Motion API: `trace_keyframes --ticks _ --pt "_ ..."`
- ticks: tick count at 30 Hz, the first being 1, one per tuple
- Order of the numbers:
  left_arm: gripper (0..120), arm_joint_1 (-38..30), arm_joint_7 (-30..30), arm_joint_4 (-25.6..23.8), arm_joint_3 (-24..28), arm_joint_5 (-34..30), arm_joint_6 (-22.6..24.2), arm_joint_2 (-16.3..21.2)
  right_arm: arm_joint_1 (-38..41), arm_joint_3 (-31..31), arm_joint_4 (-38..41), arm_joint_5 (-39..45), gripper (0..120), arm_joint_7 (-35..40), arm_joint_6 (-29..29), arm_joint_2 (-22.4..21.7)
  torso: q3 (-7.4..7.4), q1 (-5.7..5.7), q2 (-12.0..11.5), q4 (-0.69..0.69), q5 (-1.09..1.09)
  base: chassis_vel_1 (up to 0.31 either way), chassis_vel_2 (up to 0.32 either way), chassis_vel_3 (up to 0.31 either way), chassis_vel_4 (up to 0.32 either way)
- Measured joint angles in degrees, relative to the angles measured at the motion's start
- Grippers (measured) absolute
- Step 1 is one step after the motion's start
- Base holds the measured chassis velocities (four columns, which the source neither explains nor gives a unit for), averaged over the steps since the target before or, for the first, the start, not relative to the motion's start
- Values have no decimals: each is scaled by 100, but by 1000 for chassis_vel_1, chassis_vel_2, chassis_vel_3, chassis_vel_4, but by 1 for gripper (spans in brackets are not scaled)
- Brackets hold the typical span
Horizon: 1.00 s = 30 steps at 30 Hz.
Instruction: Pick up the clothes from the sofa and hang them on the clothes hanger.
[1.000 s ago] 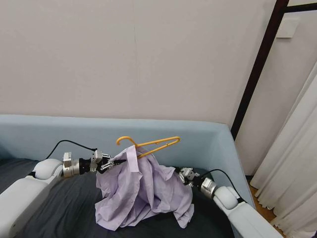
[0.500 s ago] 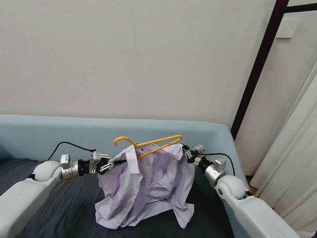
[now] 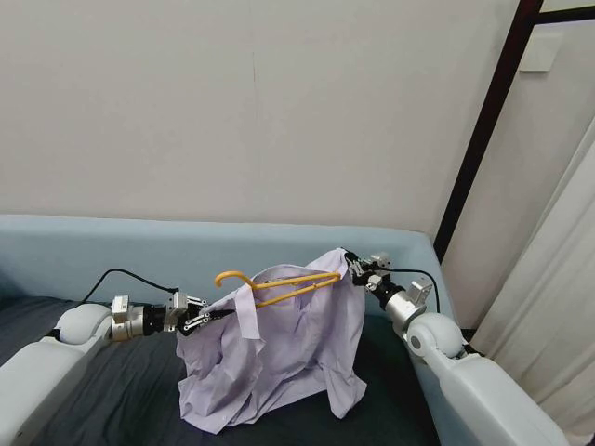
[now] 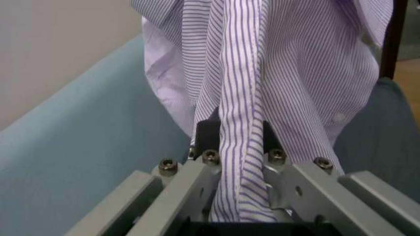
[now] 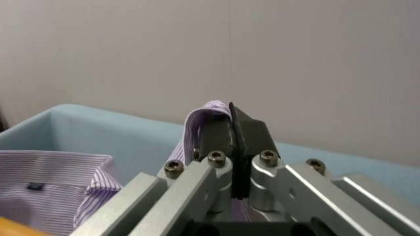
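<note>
A lilac striped shirt (image 3: 279,353) hangs over the dark sofa seat, draped on an orange hanger (image 3: 279,281) whose hook points left. My left gripper (image 3: 197,313) is shut on the shirt's left side; in the left wrist view a striped fold (image 4: 236,147) runs between its black pads. My right gripper (image 3: 351,265) holds the shirt's right shoulder high near the hanger's right end; in the right wrist view a fold of cloth (image 5: 208,114) is pinched between its pads, with the collar (image 5: 59,172) lower down.
The sofa has a pale blue backrest (image 3: 139,243) and right armrest (image 3: 423,279) around a dark seat (image 3: 112,390). A plain wall rises behind. A dark door frame (image 3: 479,130) and white curtains (image 3: 558,316) stand at the right.
My right gripper has risen from low on the seat to the hanger's right end, lifting the shirt's right side and spreading it. My left gripper has shifted slightly left and down.
</note>
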Motion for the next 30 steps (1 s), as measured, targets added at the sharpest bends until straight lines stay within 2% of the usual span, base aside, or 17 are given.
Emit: trace_keyframes --ticks 8,19,23,30 --pt "1 -133 -309 128 5 160 8 -34 -15 100 238 -428 0 -131 226 -33 0 0 0 1 1 0 0 0 0" --pt "1 -151 -336 421 -25 246 -78 -83 -126 180 690 -297 0 -257 399 -138 0 0 0 1 1 0 0 0 0" --pt "1 -156 -340 470 -46 184 -84 -116 -184 211 706 -367 0 -264 417 -156 0 0 0 1 1 0 0 0 0" --pt "1 -119 -320 563 -53 -277 -133 -176 -216 249 631 -616 0 -65 411 -212 0 0 0 1 1 0 0 0 0"
